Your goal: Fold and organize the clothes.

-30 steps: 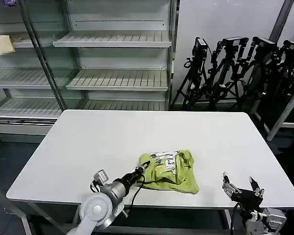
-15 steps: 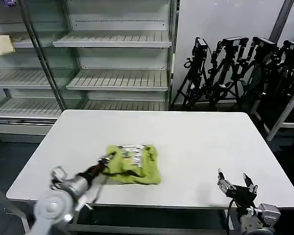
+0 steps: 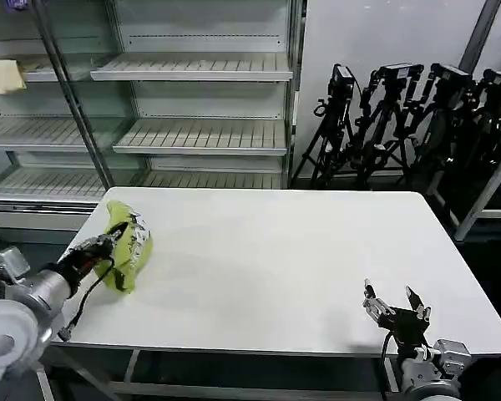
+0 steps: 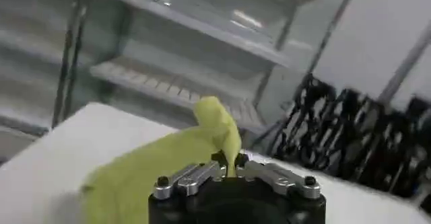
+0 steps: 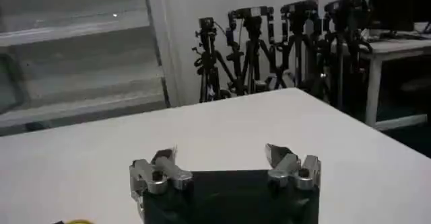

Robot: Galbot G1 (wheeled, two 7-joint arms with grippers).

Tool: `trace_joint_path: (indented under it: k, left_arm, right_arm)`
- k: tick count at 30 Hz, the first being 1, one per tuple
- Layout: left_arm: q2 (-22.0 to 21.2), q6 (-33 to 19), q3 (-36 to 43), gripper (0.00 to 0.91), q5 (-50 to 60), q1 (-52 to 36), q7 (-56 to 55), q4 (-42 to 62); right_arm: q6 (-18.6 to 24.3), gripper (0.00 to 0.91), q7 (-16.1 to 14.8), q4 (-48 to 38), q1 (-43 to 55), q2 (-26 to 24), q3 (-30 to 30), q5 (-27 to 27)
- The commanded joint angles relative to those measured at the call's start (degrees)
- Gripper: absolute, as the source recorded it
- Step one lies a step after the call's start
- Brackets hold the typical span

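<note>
The clothes [image 3: 127,244], one lime yellow-green T-shirt bunched into a lump, hang from my left gripper above the white table's left side. My left gripper [image 3: 107,243] is shut on a fold of the clothes. In the left wrist view that green fabric [image 4: 168,161] rises between the closed jaws of the left gripper [image 4: 229,167]. My right gripper [image 3: 393,302] hovers open over the table's front right edge, holding nothing. In the right wrist view the right gripper [image 5: 220,158] has its fingers wide apart above bare tabletop.
The white table [image 3: 267,251] spreads between the two arms. Metal shelving [image 3: 192,100] stands behind it, with a pale cream cloth [image 3: 2,77] on an upper left shelf. Black tripods [image 3: 401,125] crowd the back right, beside another white table [image 3: 497,180].
My left gripper has lifted and carried the T-shirt from the table's front middle across to the far left edge. The right gripper has shifted slightly left and stays open.
</note>
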Motion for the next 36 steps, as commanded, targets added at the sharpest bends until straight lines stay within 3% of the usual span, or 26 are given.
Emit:
trace_joint_path:
  k: [1, 6, 13, 24, 31, 32, 36]
  left_arm:
    - [-11.8, 1.1, 42.8, 0.040, 47.8, -2.5, 1.5, 4.4]
    - [-21.8, 1.7, 53.1, 0.040, 48.6, -11.5, -0.2, 9.3]
    - [-29.0, 2.7, 59.7, 0.040, 40.4, -22.6, -2.6, 15.5]
    - [-35.9, 2.7, 60.6, 0.040, 34.1, -33.7, -6.3, 24.9]
    - [-42.4, 0.8, 58.9, 0.050, 32.5, -38.2, -7.6, 33.2]
    - [-42.8, 0.8, 58.7, 0.907, 33.0, -38.4, -7.2, 33.8]
    - [-43.3, -3.2, 58.9, 0.907, 36.6, -38.3, -2.2, 34.1]
  right_arm:
    - [0.4, 0.907, 0.0, 2.8, -2.5, 1.7, 0.4, -2.5]
    - [1.0, 0.907, -0.2, 4.6, -5.1, 2.8, 2.0, -3.8]
    - [1.3, 0.907, -0.3, 6.0, -6.9, 4.9, 2.4, -5.4]
    - [1.2, 0.907, -0.3, 6.7, -7.3, 5.8, 2.3, -6.1]
    - [1.0, 0.907, -0.4, 6.5, -7.1, 5.1, 2.4, -6.1]
    - [1.0, 0.907, -0.5, 6.5, -7.2, 5.0, 2.5, -6.2]
    - [1.6, 0.907, -2.5, 6.5, -7.8, 4.2, 3.0, -10.1]
